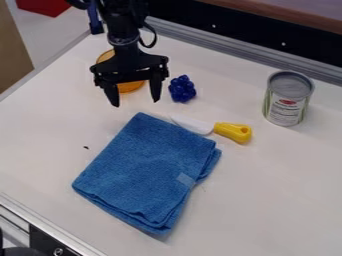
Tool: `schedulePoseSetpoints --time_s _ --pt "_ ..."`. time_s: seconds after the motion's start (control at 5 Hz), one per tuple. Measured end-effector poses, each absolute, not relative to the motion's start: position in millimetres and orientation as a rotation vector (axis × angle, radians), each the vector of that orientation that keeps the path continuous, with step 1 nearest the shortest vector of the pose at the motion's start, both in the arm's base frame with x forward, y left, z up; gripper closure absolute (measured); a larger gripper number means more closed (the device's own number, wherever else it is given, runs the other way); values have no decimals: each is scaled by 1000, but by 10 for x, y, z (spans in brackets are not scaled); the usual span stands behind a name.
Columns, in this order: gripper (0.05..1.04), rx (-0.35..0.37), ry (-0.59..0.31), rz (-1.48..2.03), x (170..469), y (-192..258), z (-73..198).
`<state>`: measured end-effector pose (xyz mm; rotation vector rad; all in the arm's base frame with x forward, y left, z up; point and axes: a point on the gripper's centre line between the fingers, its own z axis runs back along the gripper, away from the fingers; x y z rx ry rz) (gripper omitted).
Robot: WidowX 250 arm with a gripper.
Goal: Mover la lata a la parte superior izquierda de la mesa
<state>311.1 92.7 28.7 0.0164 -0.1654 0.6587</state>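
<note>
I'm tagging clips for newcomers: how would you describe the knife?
Start from the big folded blue cloth on the white table. Just past its upper right edge lies the knife, handle on the can's side. A white blade and yellow handle set it apart from the dark blue cluster and the gray-topped can.

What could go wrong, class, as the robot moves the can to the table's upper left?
The can stands upright, so an off-centre grip might tip it. Carried low, it could knock the blue bunch. The orange object behind the open gripper may obstruct placement.
</note>
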Motion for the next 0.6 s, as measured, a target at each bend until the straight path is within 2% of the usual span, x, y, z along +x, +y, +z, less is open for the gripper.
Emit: schedulePoseSetpoints --time_s 0.2,0.4,0.6 --pt "84 18 -122 662 3059 892 176" --pt "84 19 -75 727 3064 644 199" --pt "84 -7 -58 740 3153 373 340"
